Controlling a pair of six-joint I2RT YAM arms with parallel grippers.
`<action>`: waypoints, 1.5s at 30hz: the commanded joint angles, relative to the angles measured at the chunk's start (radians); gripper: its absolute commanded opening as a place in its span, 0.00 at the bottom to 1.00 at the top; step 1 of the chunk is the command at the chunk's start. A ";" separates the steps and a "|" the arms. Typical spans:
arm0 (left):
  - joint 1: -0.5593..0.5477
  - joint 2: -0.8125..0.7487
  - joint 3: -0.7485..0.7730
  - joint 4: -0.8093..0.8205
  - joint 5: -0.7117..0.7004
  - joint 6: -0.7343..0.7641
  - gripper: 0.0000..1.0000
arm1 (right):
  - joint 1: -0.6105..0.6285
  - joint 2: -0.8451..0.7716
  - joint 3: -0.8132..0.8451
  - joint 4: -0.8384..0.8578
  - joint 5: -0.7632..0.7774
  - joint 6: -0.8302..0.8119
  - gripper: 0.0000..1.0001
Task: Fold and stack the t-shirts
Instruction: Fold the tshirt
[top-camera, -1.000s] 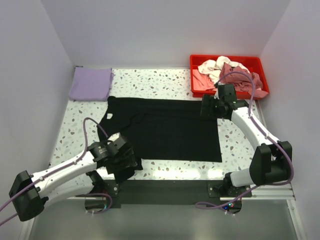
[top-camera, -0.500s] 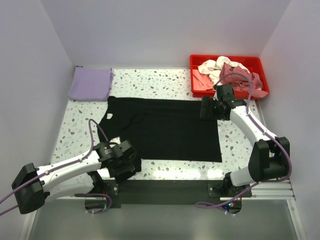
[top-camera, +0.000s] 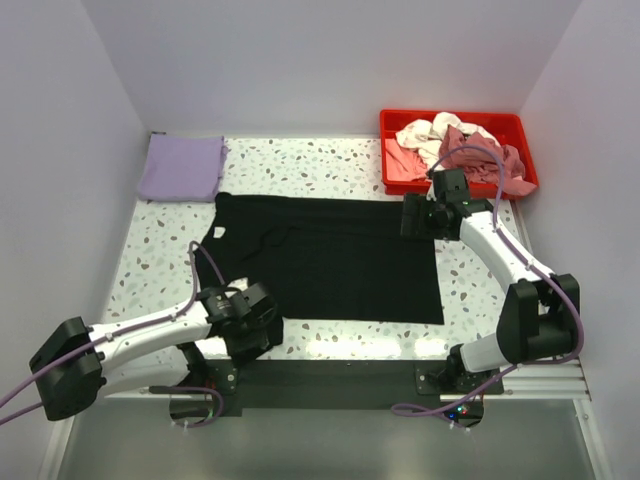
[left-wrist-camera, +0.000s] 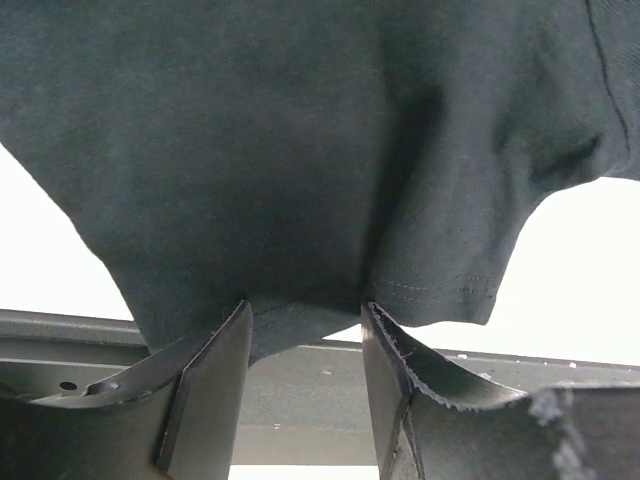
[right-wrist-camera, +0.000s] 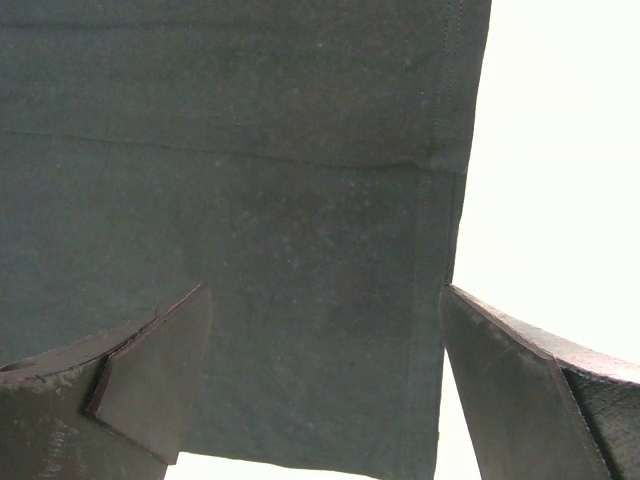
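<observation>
**Black shirt spread flat, a gripper at two corners**

A folded lavender cloth t-shirt (top-camera: 181, 167) lay beyond the far left corner of the large black t-shirt (top-camera: 340, 260), which was spread flat. At its near left corner the left gripper (left-wrist-camera: 305, 312) stood half-open astride the sleeve hem. At its far right corner the right gripper (right-wrist-camera: 325, 295) gaped wide, holding nothing. Past that corner, crumpled pink and white shirts (top-camera: 455, 145) were heaped in a red plastic tray (top-camera: 395, 122).

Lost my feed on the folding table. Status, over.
Left gripper jaws part open astride black t-shirt, near-left sleeve. Right gripper jaws wide over its far right corner. Nothing else on the shirt.
</observation>
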 joint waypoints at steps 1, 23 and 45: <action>-0.006 0.036 -0.007 0.031 0.005 0.032 0.52 | -0.002 -0.005 -0.006 -0.006 0.024 -0.015 0.99; -0.005 0.096 0.143 -0.105 -0.191 0.011 0.00 | -0.002 -0.084 -0.032 -0.040 0.084 0.040 0.99; -0.003 -0.007 0.360 -0.202 -0.360 0.139 0.00 | -0.004 -0.603 -0.543 -0.288 -0.071 0.472 0.99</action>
